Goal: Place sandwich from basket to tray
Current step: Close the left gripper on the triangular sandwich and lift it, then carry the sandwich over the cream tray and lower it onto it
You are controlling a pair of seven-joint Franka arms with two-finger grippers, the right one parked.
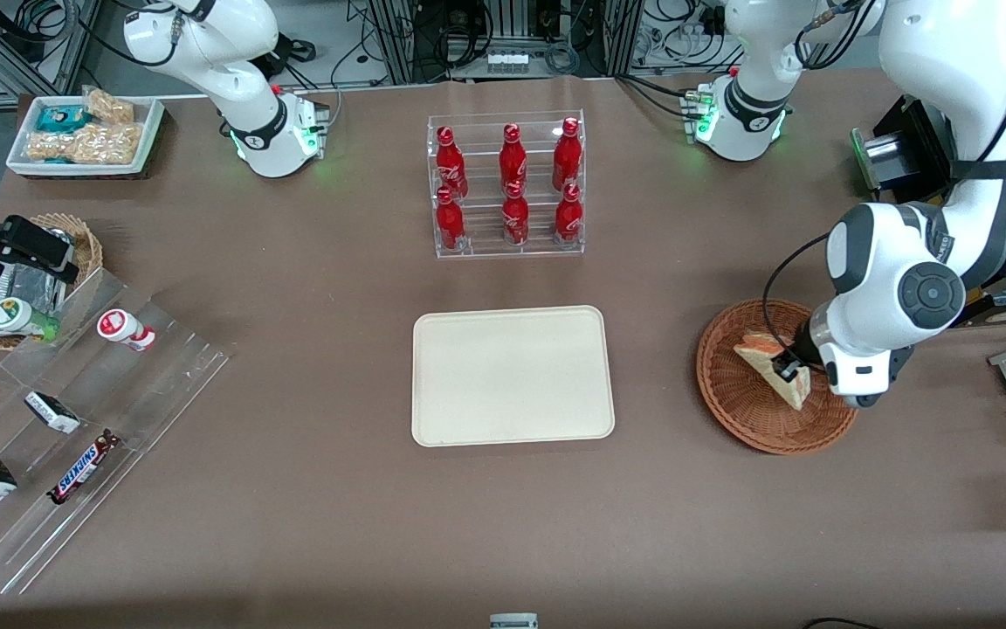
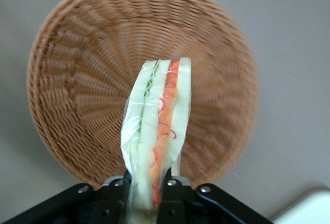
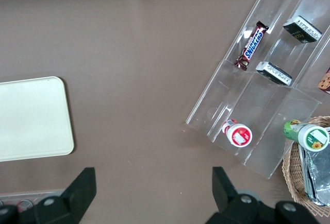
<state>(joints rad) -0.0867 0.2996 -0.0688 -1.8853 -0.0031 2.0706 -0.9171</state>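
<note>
Claw (image 2: 147,188) pinches sandwich (image 2: 157,131) above basket (image 2: 67,90); tray (image 1: 512,376) sits well apart.

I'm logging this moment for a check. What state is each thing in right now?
gripper: over the basket, jaws shut on the sandwich
sandwich: wrapped, gripped at one end, held above the basket
basket: on the table, nothing else in it
tray: flat on the table, bare
bottles: six, upright in the clear rack

"SNICKERS" on candy bar (image 1: 82,467)
</note>
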